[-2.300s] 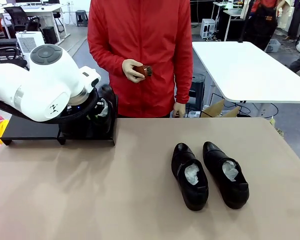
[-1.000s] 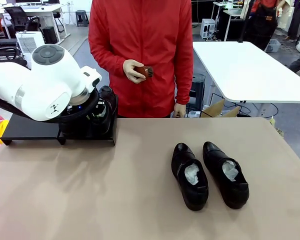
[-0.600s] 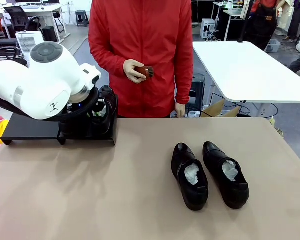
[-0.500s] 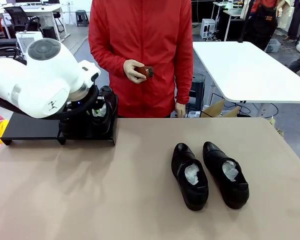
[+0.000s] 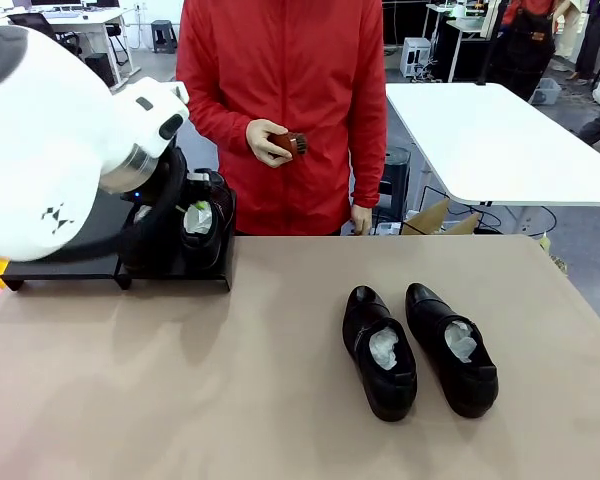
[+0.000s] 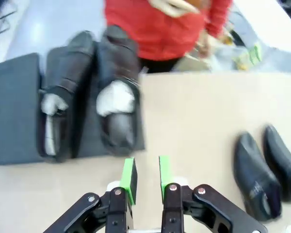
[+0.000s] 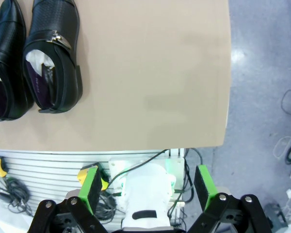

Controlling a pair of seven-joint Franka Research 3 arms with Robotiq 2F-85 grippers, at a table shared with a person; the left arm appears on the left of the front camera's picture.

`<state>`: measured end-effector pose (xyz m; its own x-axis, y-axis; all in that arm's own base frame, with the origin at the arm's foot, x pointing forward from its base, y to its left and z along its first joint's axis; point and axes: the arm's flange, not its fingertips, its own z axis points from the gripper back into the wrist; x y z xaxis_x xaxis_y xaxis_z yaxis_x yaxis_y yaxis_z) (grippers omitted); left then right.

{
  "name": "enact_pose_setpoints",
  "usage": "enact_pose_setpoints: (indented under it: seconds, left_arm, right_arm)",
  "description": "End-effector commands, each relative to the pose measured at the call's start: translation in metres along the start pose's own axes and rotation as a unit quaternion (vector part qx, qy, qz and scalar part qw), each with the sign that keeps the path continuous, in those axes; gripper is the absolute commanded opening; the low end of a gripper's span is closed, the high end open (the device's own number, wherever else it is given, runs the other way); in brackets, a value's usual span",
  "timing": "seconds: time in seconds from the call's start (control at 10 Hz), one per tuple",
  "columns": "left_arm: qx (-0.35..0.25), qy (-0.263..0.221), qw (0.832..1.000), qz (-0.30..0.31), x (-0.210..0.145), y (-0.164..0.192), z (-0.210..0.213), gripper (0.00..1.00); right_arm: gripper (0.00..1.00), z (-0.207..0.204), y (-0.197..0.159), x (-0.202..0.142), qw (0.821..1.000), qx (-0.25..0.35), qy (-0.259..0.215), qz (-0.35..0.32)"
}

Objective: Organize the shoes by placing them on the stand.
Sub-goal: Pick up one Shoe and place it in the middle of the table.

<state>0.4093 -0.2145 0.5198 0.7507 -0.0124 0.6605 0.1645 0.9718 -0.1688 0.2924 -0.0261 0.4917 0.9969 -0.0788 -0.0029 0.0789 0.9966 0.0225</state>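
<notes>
Two black shoes [image 6: 58, 97] [image 6: 116, 97] with white paper stuffing lie side by side on the black stand [image 6: 14, 111]. In the front view the stand [image 5: 180, 272] sits at the far left of the table, and one shoe [image 5: 205, 215] on it shows beside my left arm [image 5: 50, 140]. My left gripper [image 6: 145, 174] hovers above the table in front of the stand, its pads a narrow gap apart and empty. Two more shoes [image 5: 380, 355] [image 5: 452, 350] lie right of centre on the table. My right gripper [image 7: 148, 189] is wide open and empty, over the table's near edge, with those shoes [image 7: 53, 58] [image 7: 7, 58] ahead.
A person in a red top [image 5: 280, 90] stands at the far side of the table, holding a small brown brush [image 5: 290, 143] in one hand. The brown tabletop [image 5: 230, 380] lies bare between the stand and the pair of shoes.
My left arm has risen and pulled back from the stand toward the camera. The shoe stays on the stand. The two shoes on the table and the person have not moved.
</notes>
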Motion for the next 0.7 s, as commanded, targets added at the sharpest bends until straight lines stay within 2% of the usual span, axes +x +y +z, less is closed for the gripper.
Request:
enact_pose_setpoints:
  seconds: [0.0, 0.1, 0.2, 0.4, 0.6]
  left_arm:
    - [-0.109, 0.117, 0.982, -0.099, -0.012, 0.024, 0.042, 0.29]
    - [-0.141, 0.197, 0.962, -0.127, -0.017, 0.026, 0.043, 0.29]
    - [-0.129, 0.245, 0.955, -0.109, -0.022, 0.030, 0.036, 0.29]
    - [-0.145, 0.294, 0.942, -0.071, -0.037, 0.034, 0.019, 0.29]
    - [-0.129, 0.350, 0.927, -0.036, -0.048, 0.033, -0.004, 0.29]
  right_arm:
    - [1.00, 0.001, -0.001, 0.000, 1.000, 0.001, -0.002, 0.000]
    - [1.00, 0.001, -0.001, 0.000, 1.000, 0.001, -0.002, 0.000]
    - [1.00, 0.001, -0.001, 0.000, 1.000, 0.001, -0.002, 0.000]
    - [1.00, 0.001, -0.001, 0.000, 1.000, 0.001, -0.002, 0.000]
    - [1.00, 0.001, -0.001, 0.000, 1.000, 0.001, -0.002, 0.000]
